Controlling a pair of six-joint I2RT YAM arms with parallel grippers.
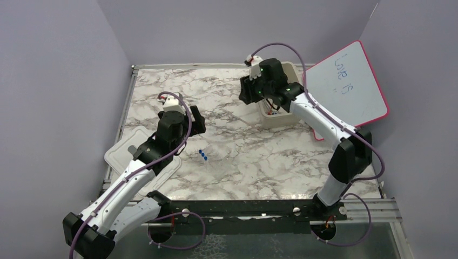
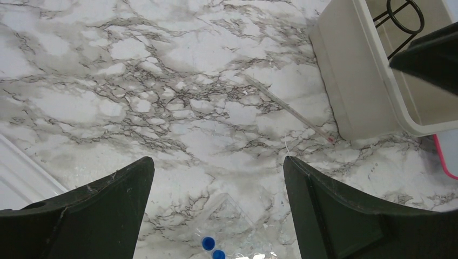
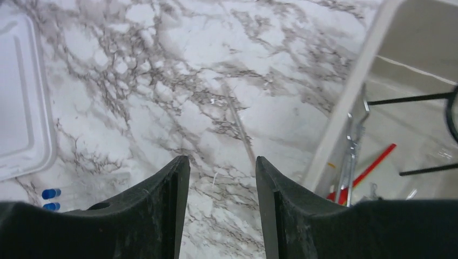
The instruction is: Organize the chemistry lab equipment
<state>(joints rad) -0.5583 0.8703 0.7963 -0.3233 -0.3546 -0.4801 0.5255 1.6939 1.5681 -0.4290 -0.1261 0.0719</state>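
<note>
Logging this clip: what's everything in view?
Table: one, marble, underneath.
Tub: one, beige, far right.
Lid: one, white, near left.
Whiteboard: one, pink-framed, beside tub.
Capped tubes: three, clear, blue caps, centre.
Thin rod: one, clear, on table by tub.
Wire ring: one, black, in tub.
Wire clamp: one, metal, in tub.
Stick: one, red, in tub.
Left gripper: black, open, near tubes.
Right gripper: black, open, near tub.
</note>
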